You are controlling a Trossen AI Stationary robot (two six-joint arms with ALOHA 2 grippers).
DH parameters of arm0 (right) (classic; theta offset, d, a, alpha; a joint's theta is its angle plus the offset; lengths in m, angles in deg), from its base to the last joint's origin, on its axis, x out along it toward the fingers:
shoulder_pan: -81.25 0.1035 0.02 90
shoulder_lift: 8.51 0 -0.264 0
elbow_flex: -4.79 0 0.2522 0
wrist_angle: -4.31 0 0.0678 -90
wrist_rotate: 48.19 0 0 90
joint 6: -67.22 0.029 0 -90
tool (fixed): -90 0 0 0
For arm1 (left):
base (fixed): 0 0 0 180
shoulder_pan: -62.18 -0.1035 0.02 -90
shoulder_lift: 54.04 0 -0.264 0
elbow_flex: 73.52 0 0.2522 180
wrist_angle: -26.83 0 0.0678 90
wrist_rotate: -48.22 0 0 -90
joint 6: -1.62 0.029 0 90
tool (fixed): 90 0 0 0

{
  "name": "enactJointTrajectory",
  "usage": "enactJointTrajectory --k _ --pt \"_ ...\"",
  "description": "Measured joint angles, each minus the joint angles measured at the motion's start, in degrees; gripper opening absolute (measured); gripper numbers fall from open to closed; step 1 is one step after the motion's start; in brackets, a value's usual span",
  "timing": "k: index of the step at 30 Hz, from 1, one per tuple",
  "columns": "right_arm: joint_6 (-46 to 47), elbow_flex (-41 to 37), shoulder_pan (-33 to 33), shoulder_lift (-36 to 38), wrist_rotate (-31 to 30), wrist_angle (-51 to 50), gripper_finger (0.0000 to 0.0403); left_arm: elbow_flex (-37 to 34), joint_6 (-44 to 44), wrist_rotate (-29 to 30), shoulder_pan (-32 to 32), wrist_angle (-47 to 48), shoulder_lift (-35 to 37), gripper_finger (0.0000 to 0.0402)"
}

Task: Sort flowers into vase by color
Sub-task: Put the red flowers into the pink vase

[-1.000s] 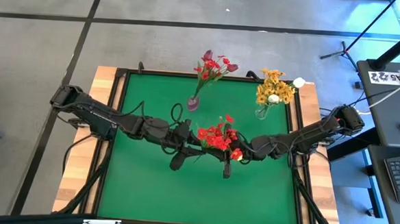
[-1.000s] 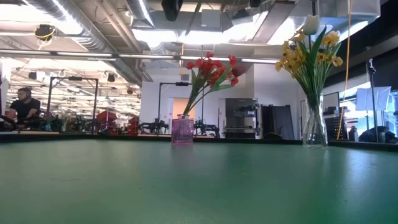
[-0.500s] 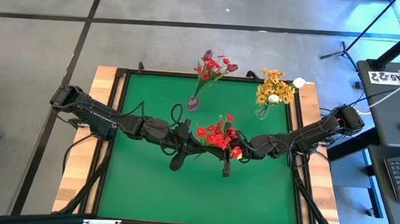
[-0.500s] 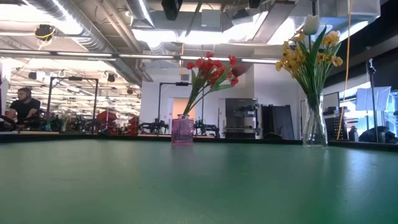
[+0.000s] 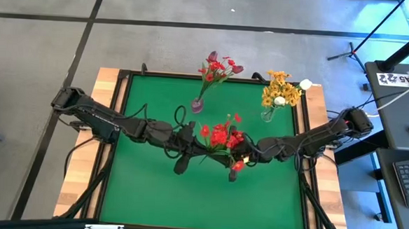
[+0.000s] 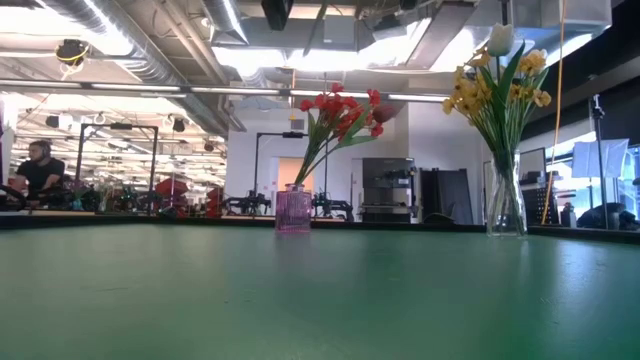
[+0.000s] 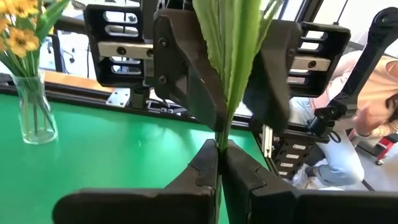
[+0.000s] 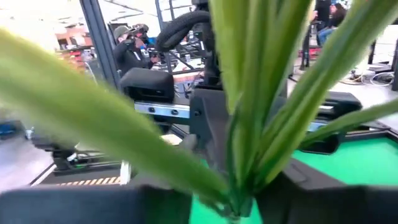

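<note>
Above the middle of the green table [image 5: 137,188], the left gripper [image 7: 219,163] is clamped tight on the green stem of a red flower spray [image 5: 221,136], while the right gripper [image 5: 238,160], facing it from the other side of the same stem, has its fingers parted around the leaves. Toward the table's far edge, a purple vase [image 5: 197,105] holds red blossoms and dark tulips and a clear vase [image 5: 267,115] holds yellow-orange blossoms and white tulips
</note>
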Motion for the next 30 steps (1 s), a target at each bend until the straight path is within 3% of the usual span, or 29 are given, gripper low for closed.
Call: enactJointTrajectory --k 7,11,21,23,27,30 --pt "1.89 0.00 -0.02 2.17 3.96 -0.46 0.0224 -0.09 1.61 0.88 -0.11 -0.97 1.69 0.0001" --pt "3.25 0.04 0.03 4.58 5.80 -3.22 0.0266 -0.09 2.26 1.44 -0.11 -0.14 4.32 0.0001" --pt "5.02 0.07 1.42 8.75 5.23 -12.77 0.0289 -0.11 5.37 8.74 0.26 5.76 10.60 0.0000" --pt "4.99 0.06 2.41 8.87 2.65 -14.67 0.0289 -0.11 6.58 8.89 0.24 5.84 11.82 0.0000" --pt "4.86 0.04 4.85 9.02 -9.88 -17.98 0.0289 -0.11 9.39 9.55 1.03 4.98 12.59 0.0000" --pt "5.18 0.04 6.29 9.02 -15.43 -22.17 0.0289 -0.11 12.04 12.28 1.88 5.10 12.74 0.0000"
